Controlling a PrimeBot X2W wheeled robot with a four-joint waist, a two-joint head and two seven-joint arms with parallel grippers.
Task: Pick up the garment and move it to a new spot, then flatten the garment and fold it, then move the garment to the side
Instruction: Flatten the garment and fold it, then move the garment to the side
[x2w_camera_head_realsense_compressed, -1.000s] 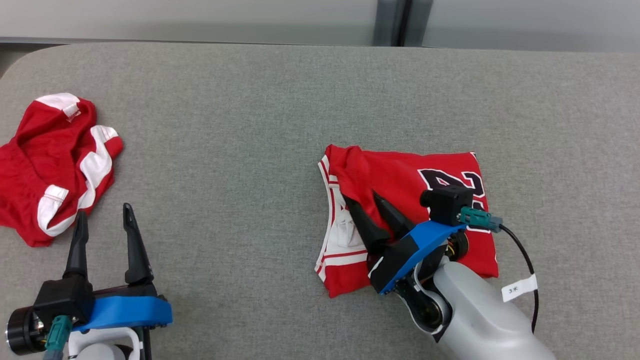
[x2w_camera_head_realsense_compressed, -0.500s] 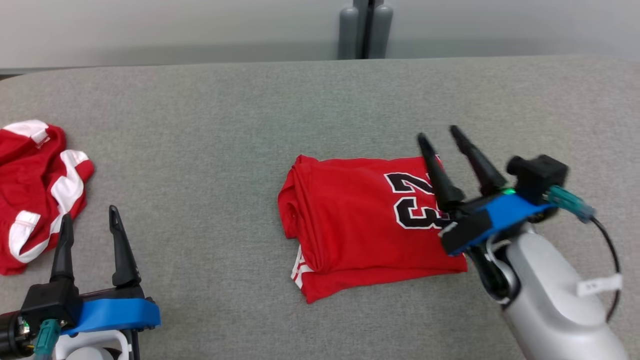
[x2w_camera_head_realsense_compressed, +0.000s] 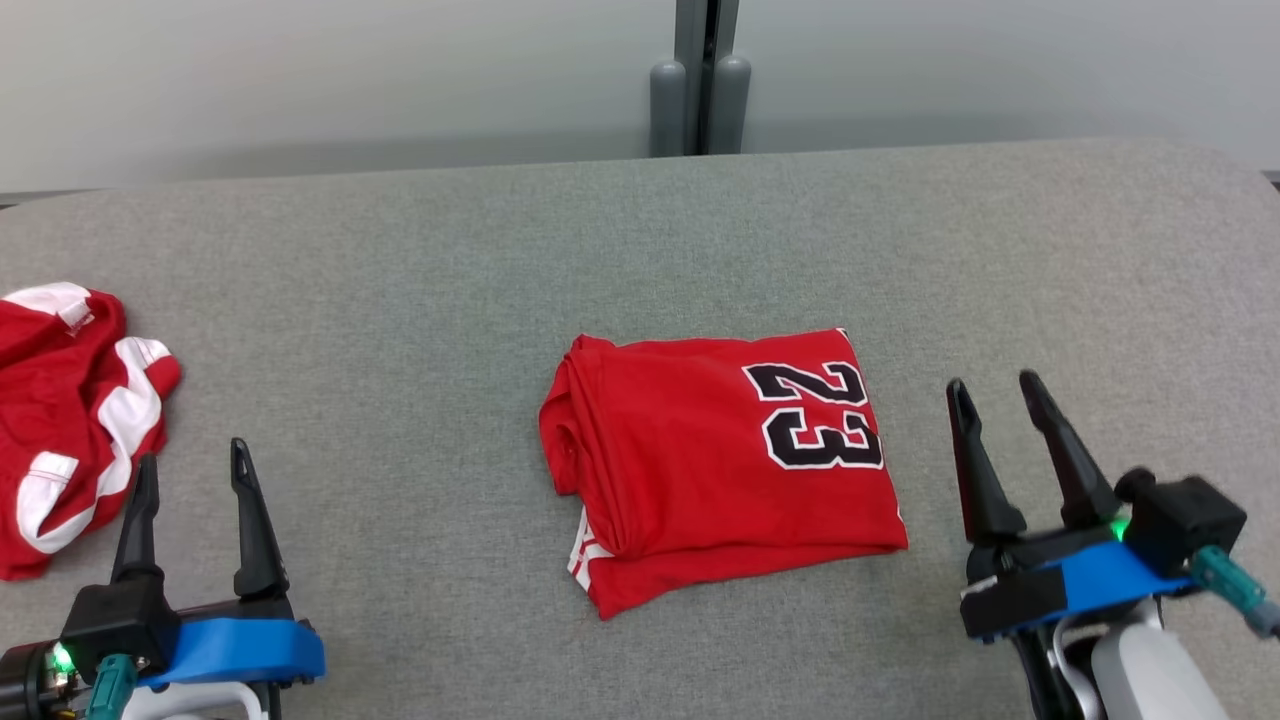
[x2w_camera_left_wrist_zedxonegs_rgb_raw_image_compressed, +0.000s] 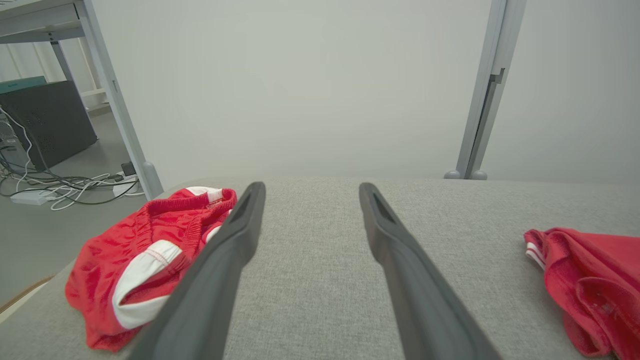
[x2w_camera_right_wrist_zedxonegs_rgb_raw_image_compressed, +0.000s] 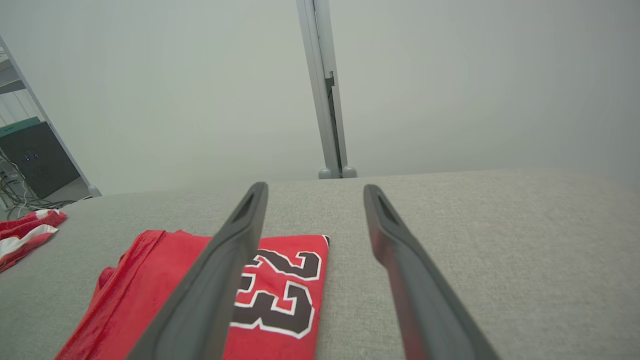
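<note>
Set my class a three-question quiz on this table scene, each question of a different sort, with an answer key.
1. True or false: the left gripper and the right gripper both stand open and hold nothing.
2. Which number shows on the folded jersey? A 32, B 23, C 45.
3. Fill in: the crumpled red-and-white garment lies nearer the ____ gripper.
Key: 1 true; 2 B; 3 left.

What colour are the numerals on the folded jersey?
Black with a white outline, on the red folded jersey. The head view shows them best.
</note>
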